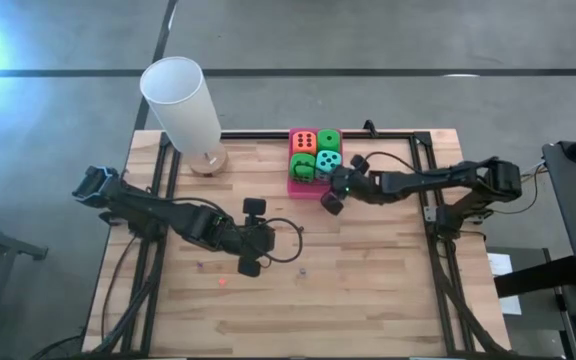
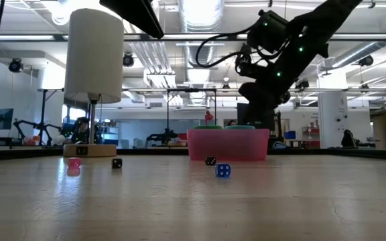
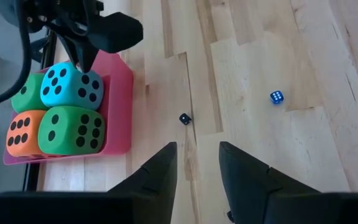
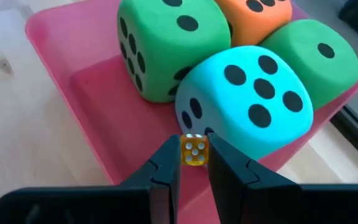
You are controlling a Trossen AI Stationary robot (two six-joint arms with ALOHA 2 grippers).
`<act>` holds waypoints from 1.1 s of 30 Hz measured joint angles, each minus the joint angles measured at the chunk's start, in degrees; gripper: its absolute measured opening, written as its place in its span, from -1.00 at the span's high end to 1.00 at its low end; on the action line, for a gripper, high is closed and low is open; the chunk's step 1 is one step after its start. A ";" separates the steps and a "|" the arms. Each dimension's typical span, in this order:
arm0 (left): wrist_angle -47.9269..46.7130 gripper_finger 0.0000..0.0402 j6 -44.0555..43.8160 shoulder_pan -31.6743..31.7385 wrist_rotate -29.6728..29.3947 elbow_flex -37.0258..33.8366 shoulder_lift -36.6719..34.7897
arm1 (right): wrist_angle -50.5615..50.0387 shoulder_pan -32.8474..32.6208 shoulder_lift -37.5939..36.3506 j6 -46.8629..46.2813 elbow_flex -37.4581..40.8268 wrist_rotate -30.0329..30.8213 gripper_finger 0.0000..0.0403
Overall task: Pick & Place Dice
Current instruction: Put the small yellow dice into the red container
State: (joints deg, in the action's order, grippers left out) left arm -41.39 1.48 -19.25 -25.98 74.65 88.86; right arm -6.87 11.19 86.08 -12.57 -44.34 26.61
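A pink tray (image 1: 295, 186) sits at the far middle of the wooden bench (image 1: 368, 290), and everything else can be placed from it. Inside it four foam dice stand in a square toward the far end: an orange-red die (image 1: 302, 141), a green die (image 1: 328, 140) beside it, a second green die (image 1: 303, 166) and a teal die (image 1: 329, 160), all touching one another. The right hand (image 4: 194, 163) hovers over the tray's near edge, just beside the teal die, its fingers clamped on a tiny yellow die (image 4: 195, 150) with white pips; from above that die is hidden under the arm. The left hand (image 3: 197, 163) hangs over the bench well in front of the tray and toward the left arm's side, its fingers apart with nothing between them. On the bare wood ahead of that hand's fingers lie a small black die (image 3: 184, 118) and, farther from the tray, a small blue die (image 3: 276, 97). The low view also shows a small pink die (image 2: 74, 163) near the wooden foot of a white-shaded lamp (image 1: 183, 102), which stands to the left of the tray; another dark die (image 2: 116, 163) lies close to it. Their pips are too small to read. In the low view the tray's wall hides most of the foam dice.
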 joint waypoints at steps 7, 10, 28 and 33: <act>0.10 0.37 -0.02 0.00 0.02 0.00 0.00 | 0.55 1.52 -0.46 -0.75 0.00 -4.85 0.71; 0.63 0.36 0.00 0.13 0.02 0.00 0.00 | 0.31 1.48 -0.46 -0.71 0.00 -5.82 0.71; 0.94 0.37 0.04 0.26 0.02 0.00 0.00 | 0.28 1.62 -0.46 -2.82 0.00 -6.08 0.14; 0.90 0.36 0.04 0.26 0.02 0.00 0.00 | 0.20 2.51 -0.46 -2.86 0.00 -5.71 0.03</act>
State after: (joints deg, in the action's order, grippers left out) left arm -40.49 1.52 -18.98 -25.96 74.65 88.86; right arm -6.68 13.71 85.62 -15.43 -44.34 20.90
